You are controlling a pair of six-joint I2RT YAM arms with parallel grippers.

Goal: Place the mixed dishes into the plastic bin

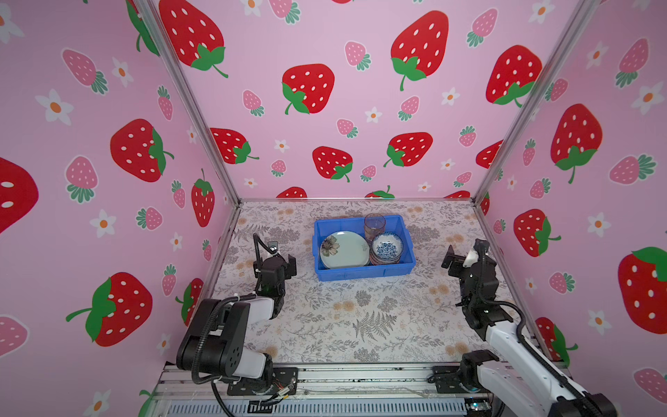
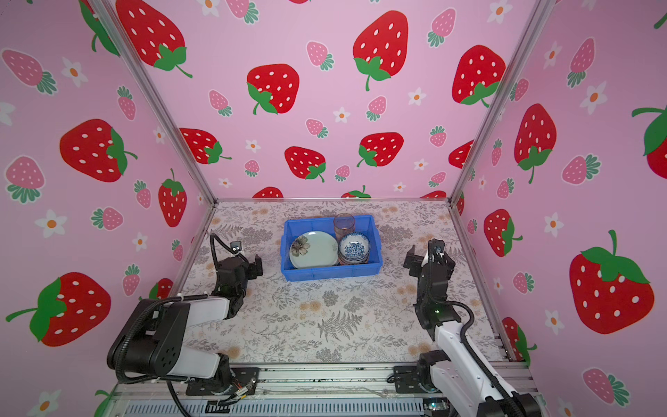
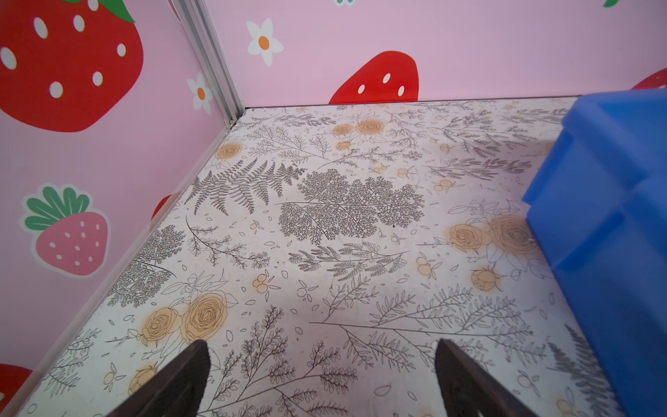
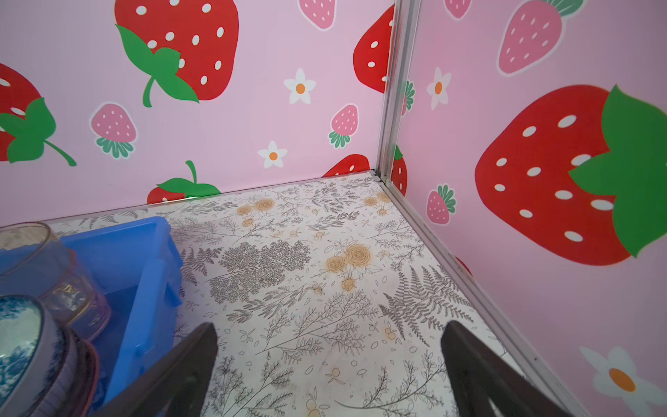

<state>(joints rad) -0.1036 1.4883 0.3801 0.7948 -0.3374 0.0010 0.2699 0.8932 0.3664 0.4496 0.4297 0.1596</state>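
The bright blue plastic bin (image 1: 361,275) (image 2: 330,275) stands at the middle back of the table in both top views. Inside lie a pale green plate with a dark flower (image 1: 344,251) (image 2: 314,251), a stack of small bowls topped by a blue-white one (image 1: 387,247) (image 2: 354,248), and an upright clear tumbler (image 1: 374,225) (image 2: 344,225). My left gripper (image 1: 283,258) (image 3: 321,364) hovers open and empty left of the bin (image 3: 613,216). My right gripper (image 1: 463,254) (image 4: 330,346) is open and empty on its right, with the bin (image 4: 144,270), the tumbler (image 4: 43,267) and the bowls (image 4: 21,343) beside it.
A floral-print cover (image 1: 343,317) lies over the table. Pink strawberry walls (image 1: 108,180) enclose it on the left, back and right, with aluminium corner posts (image 1: 202,119). A metal rail (image 1: 361,379) carrying both arm bases runs along the front edge.
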